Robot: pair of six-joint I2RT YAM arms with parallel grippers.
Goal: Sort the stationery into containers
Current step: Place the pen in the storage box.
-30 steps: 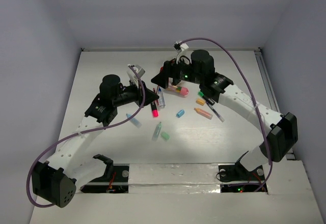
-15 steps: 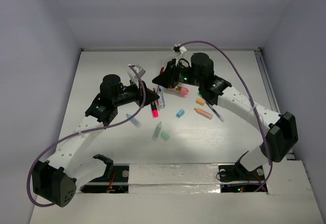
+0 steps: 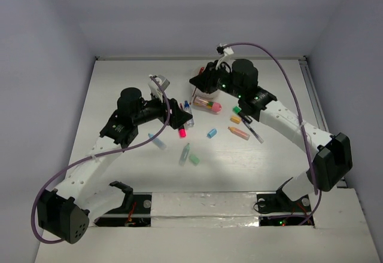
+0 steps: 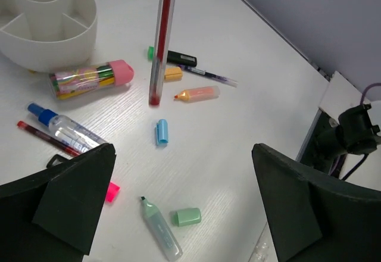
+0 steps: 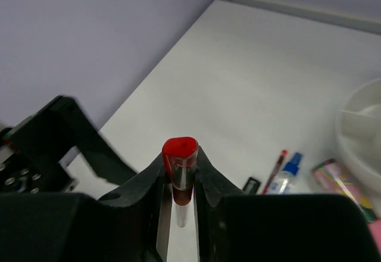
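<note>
1. The right gripper is clenched on a red pen. The pen hangs upright with its tip down, close beside the white divided cup. The tip is well clear of the table.
2. The cup stands mid-table, toward the far edge, under the right arm.
3. The left gripper is released, its fingers spread wide with nothing between them. It hovers over the table's middle, to the left of the cup.
4. A pink-capped pack of coloured sticks lies just beside the cup. A blue-capped tube and a thin red refill lie side by side nearer the left gripper.
5. Toward the near edge lie a pink marker, a blue cap, a green highlighter and a green cap.
6. Toward the right edge lie an orange highlighter, an orange stub, a green-and-black marker and a purple pen.
</note>
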